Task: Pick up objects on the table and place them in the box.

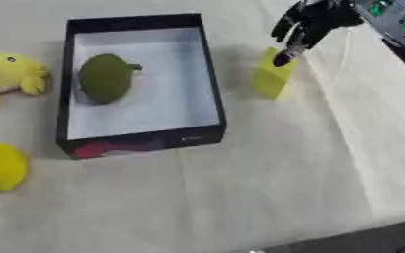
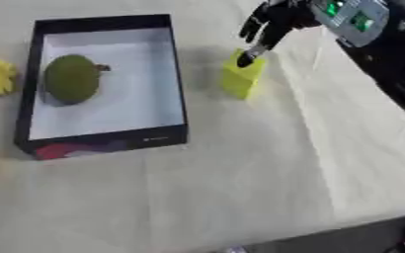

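— Where do we stand with the clearing?

— We have our right hand [image 1: 308,25] above the yellow block [image 1: 271,78], which stands on the cloth-covered table [image 1: 266,173] just to the right of the box [image 1: 213,84]. Our fingers [image 1: 285,55] hang down, relaxed and a little apart; one tip seems to meet the block's top edge, but we pinch nothing yet. So we judge this the reach, before any grasp.

— And the block itself?

— A small upright yellow-green prism with flat faces, apart from the box wall. The box is black-walled with a pale floor, and a round green fruit [image 1: 105,78] already lies in its left half.

— What does the next move ask of us?

— We think we must lower over the block, close around its sides, then lift it across the near wall. A yellow duck toy [image 1: 9,75] and a yellow round thing [image 1: 0,167] wait on the left. Our left hand shows nowhere.
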